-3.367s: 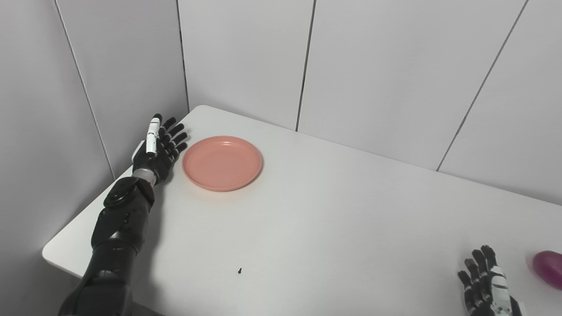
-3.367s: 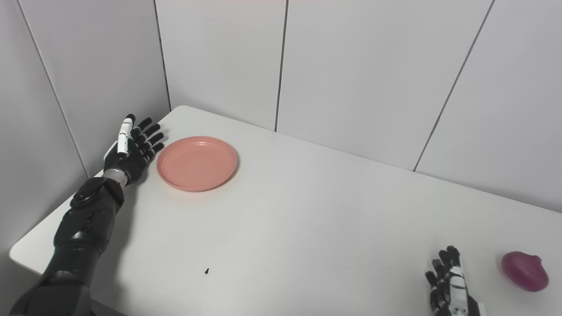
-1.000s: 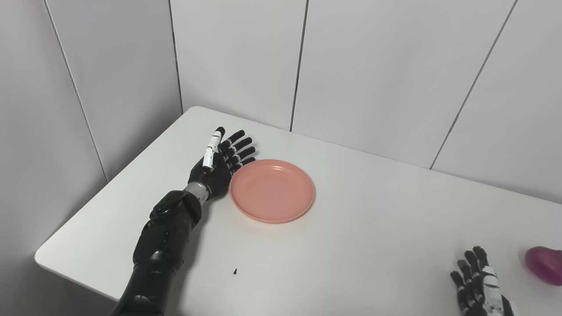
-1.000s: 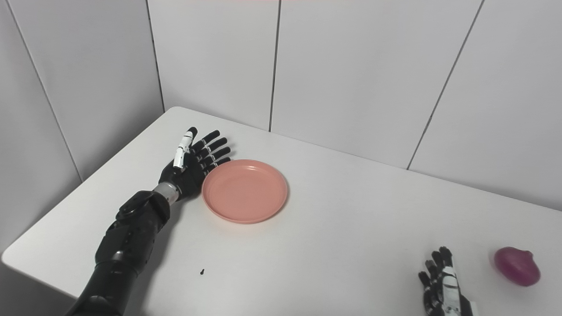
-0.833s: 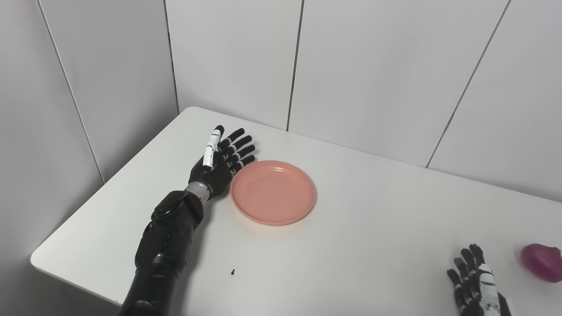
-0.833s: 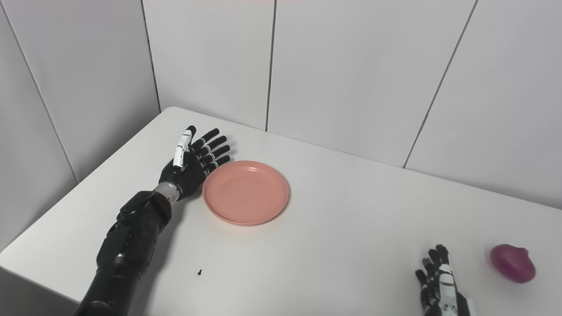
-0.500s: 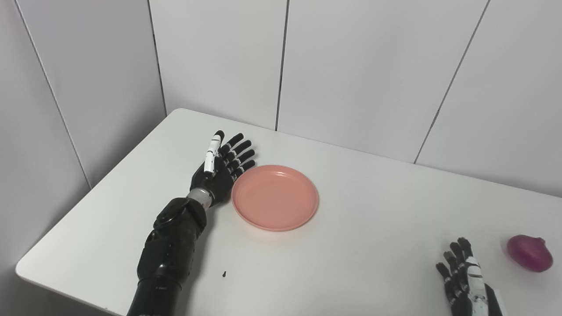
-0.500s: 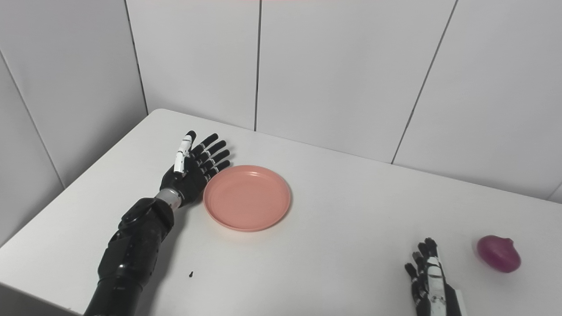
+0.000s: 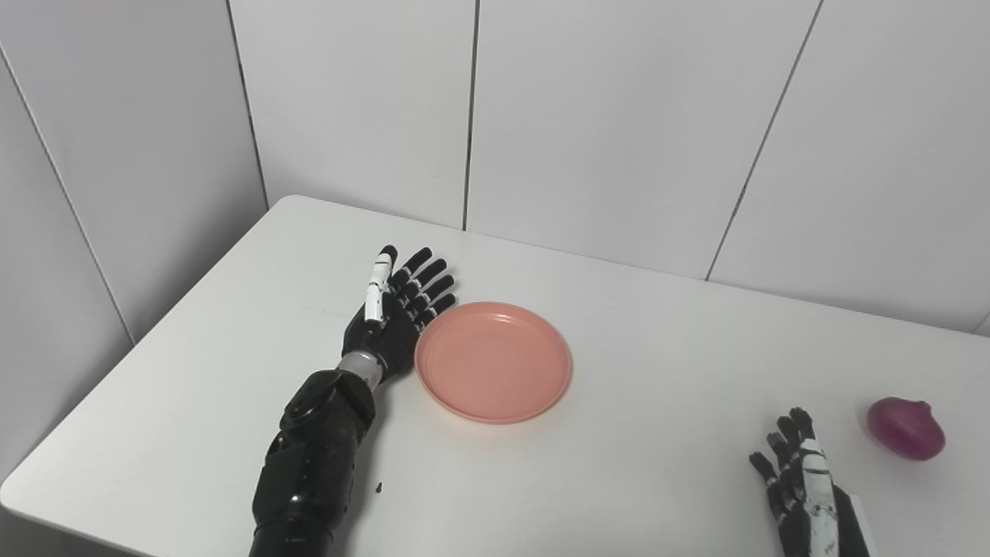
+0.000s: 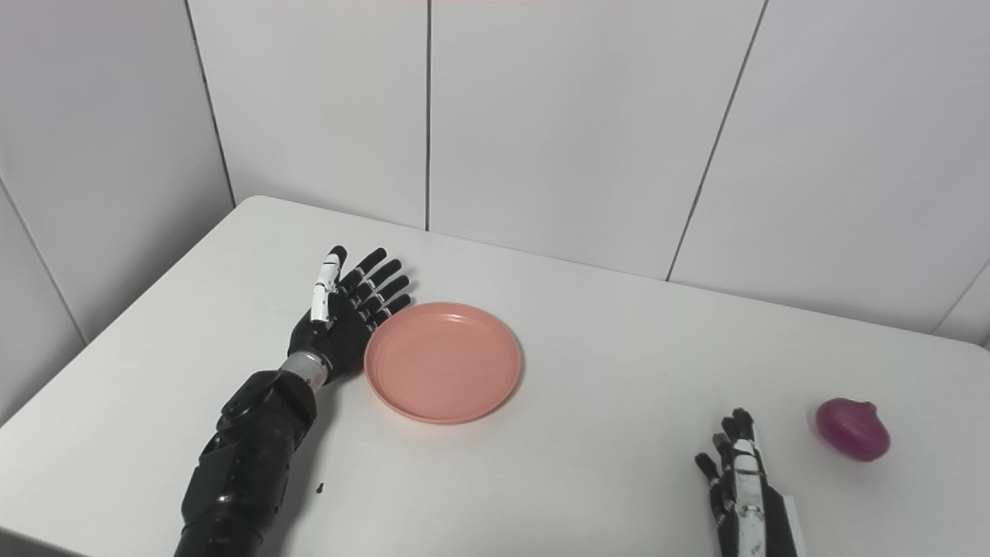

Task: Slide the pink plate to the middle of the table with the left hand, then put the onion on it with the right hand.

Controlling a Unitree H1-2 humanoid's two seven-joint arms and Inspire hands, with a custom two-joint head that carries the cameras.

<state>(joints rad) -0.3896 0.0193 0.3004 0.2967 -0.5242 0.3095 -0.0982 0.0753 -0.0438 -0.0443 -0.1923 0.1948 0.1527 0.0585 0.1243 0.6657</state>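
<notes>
Left eye view: the left hand (image 9: 394, 309) is flat and spread wide, edge-on against the left rim of the plate (image 9: 493, 361), holding nothing. The plate sits a bit left of the table's (image 9: 634, 480) middle and it's empty. The right hand (image 9: 804, 483) is down at the bottom edge, fingers apart, nothing in it. The onion (image 9: 905, 428) lies just to its right, not touching.

Right eye view: same deal. Left hand (image 10: 346, 311) is pressed to the plate (image 10: 442, 361) rim, the onion (image 10: 852, 429) sits near the table's right side, and the right hand (image 10: 739, 480) waits beside it.

My read: the slide looks nearly done, maybe a little more push needed. The onion part hasn't started at all.
</notes>
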